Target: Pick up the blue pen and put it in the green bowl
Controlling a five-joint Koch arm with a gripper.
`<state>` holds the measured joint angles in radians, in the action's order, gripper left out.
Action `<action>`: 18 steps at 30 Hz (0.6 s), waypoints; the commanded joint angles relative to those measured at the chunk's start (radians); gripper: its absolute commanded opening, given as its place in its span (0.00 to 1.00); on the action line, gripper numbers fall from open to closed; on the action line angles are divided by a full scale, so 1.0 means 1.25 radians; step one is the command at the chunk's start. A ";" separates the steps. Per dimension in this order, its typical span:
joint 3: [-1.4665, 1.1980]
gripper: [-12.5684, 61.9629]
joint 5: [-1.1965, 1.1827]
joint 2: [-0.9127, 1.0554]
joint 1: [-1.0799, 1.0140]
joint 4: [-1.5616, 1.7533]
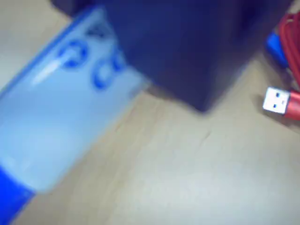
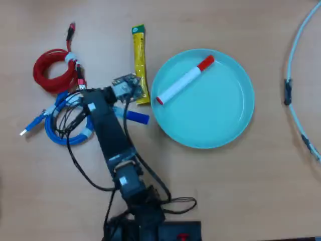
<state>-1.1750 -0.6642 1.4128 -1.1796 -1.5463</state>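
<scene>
In the wrist view the gripper (image 1: 154, 89) shows only as a dark, blurred block across the top of the frame, against the barrel of the blue pen (image 1: 61, 122); just one jaw can be made out, but the jaws are nearly closed; whether they are clamped on the pen cannot be told. The pen runs slantwise beneath that block, white barrel with blue lettering, its blue cap at the lower left corner of the view, and it is held up off the wooden worktop (image 1: 187, 173). In the overhead view the arm (image 2: 111, 133) reaches up from the worktop's bottom edge and hides most of the pen, leaving the blue cap (image 2: 136, 117) sticking out to its right, just beside the left rim of the green bowl (image 2: 220, 125), apart from it. The bowl sits near the middle of the worktop and holds a white marker with a red cap (image 2: 184, 80), lying aslant. A yellow sachet (image 2: 140, 63) lies between arm and bowl, toward the top edge. Toward the left edge lie a coiled red cable (image 2: 50, 70) and a blue cable (image 2: 60, 131); a silver USB plug (image 1: 275, 101) on a red lead shows at the right of the wrist view
</scene>
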 commanded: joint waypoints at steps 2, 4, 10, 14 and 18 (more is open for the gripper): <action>0.065 0.07 0.016 0.067 -0.064 -0.043; 0.061 0.07 0.018 0.067 -0.106 -0.044; 0.059 0.07 0.087 0.066 -0.250 -0.038; 0.061 0.07 0.160 0.065 -0.362 -0.026; 0.061 0.07 0.204 0.064 -0.442 0.022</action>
<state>-1.1766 -0.4510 1.4358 -1.7043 -1.5631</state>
